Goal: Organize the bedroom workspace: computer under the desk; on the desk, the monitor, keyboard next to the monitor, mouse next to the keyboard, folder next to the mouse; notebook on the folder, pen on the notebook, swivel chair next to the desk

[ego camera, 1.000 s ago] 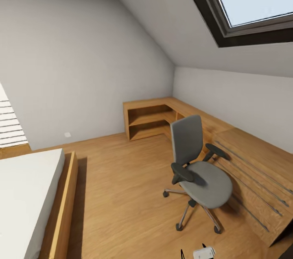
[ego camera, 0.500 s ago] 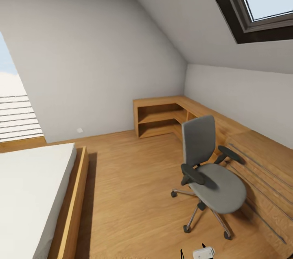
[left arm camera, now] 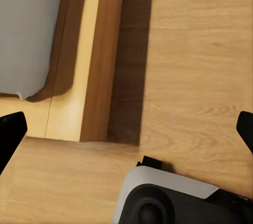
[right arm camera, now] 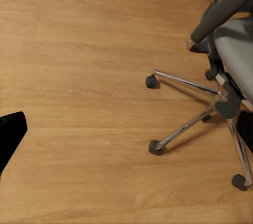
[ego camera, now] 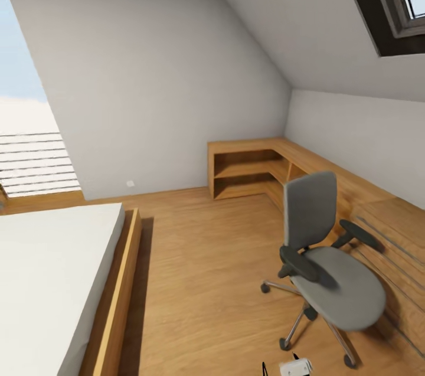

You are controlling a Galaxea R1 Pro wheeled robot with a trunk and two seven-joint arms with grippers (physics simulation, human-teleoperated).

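Left gripper [left arm camera: 126, 129], left wrist view: two dark fingertips [left arm camera: 11, 132] appear at opposite edges of the frame, set wide apart with nothing between them. The gripper points downward, and part of the robot's own base [left arm camera: 174, 200], light grey with a dark round part, lies beneath it. Right gripper [right arm camera: 126, 129], right wrist view: one dark fingertip [right arm camera: 10, 129] sits at one edge, the other barely visible at the opposite edge; jaws spread, holding nothing, pointing downward.

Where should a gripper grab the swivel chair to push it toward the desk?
Probably the top edge of the swivel chair backrest, from behind: it is upright, thin enough to pinch, and faces the open floor. The seat looks too wide, and the armrests sit off-centre, so pushing there might spin it.
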